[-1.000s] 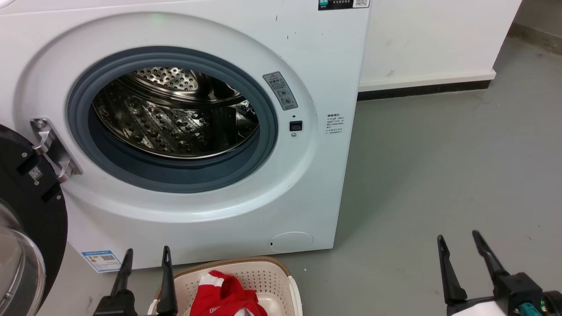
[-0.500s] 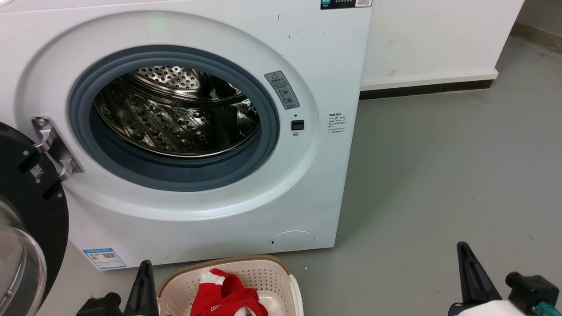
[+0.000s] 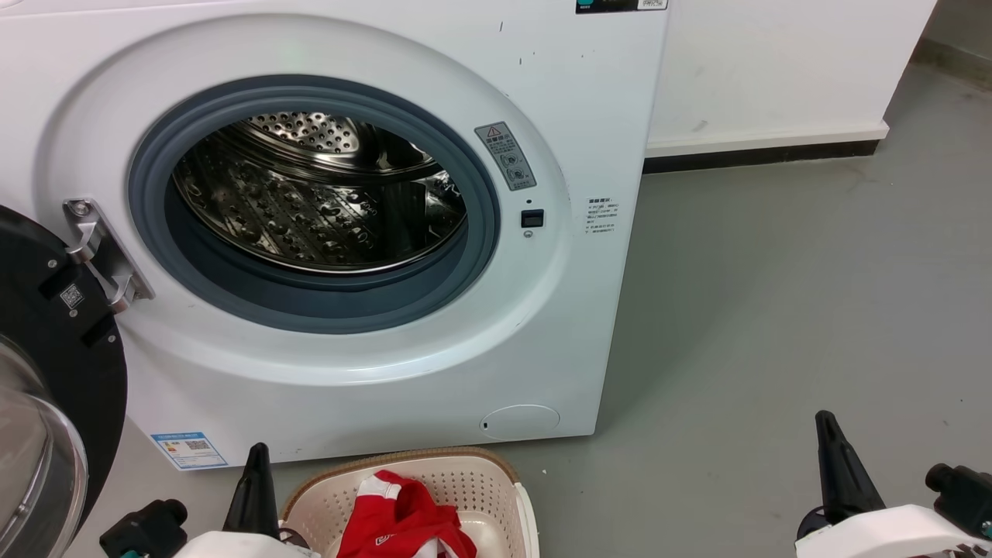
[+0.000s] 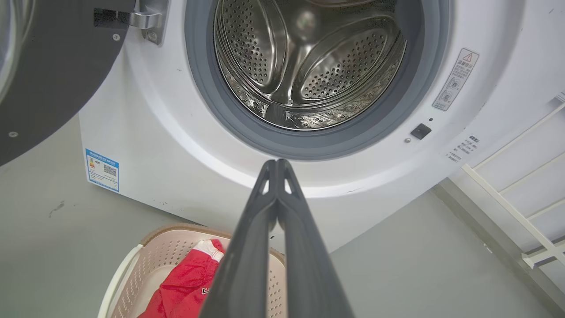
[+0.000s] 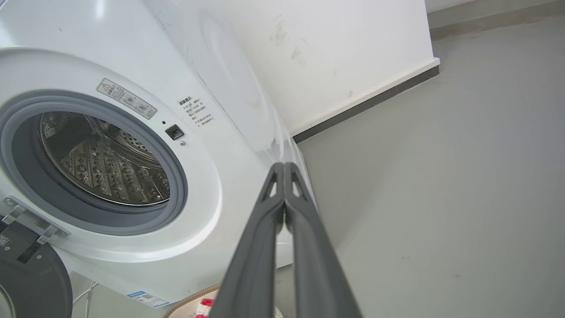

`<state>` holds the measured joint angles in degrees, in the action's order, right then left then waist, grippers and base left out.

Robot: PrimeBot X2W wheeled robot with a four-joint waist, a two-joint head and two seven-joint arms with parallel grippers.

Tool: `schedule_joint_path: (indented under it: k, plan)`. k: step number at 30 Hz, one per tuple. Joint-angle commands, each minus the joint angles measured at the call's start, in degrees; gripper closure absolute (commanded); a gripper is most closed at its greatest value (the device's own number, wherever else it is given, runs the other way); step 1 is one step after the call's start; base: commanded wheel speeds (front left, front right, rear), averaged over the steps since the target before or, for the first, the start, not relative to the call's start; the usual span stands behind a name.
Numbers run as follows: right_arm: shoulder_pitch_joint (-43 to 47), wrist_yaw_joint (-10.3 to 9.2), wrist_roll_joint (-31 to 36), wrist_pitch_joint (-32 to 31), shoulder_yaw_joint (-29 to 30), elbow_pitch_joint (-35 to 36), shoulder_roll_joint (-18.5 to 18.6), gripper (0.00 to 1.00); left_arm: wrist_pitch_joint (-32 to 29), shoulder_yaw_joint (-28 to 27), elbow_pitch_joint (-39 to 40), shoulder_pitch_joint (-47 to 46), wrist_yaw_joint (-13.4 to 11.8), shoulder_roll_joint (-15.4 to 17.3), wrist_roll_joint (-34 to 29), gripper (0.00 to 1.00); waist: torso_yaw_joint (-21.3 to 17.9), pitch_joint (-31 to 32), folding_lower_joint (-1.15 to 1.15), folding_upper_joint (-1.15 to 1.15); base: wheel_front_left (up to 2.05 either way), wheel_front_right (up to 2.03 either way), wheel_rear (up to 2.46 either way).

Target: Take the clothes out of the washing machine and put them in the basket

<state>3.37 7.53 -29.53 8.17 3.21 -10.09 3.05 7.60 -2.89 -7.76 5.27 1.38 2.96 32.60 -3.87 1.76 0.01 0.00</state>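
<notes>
The clothes [image 3: 403, 515] are a crumpled red heap with white trim and no clear long axis. They lie in the basket [image 3: 473, 487] at the bottom centre of the head view, just before the washing machine [image 3: 597, 116]. The left pincer [image 4: 276, 164] is clenched on nothing, tips touching. It stands just left of the basket, so that arm is the nearer. The right pincer [image 5: 284, 165], likewise clenched and empty, sits well apart at lower right. In the left wrist view the drum [image 4: 309, 66] lies straight ahead past the tips. No red shows inside, so I judge the emptying done or nearly so.

Writing: a grey warning sticker [image 3: 505, 156] with a red triangle, a small text block [image 3: 601, 215], a blue label [image 3: 190, 449] with a QR code — none legible, no brand readable.
</notes>
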Motion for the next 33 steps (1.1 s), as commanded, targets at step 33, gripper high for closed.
schedule_joint_path:
  k: [33]
  plan:
    - [-5.6, -0.02, -30.1, -6.6, 1.3, -1.5, 0.4, 1.00, -6.7, -2.0, -2.6, -6.4, 3.0, 0.0, 28.2, 1.00, 1.4, -0.7, 0.00, 0.00, 0.00, 0.00, 0.00]
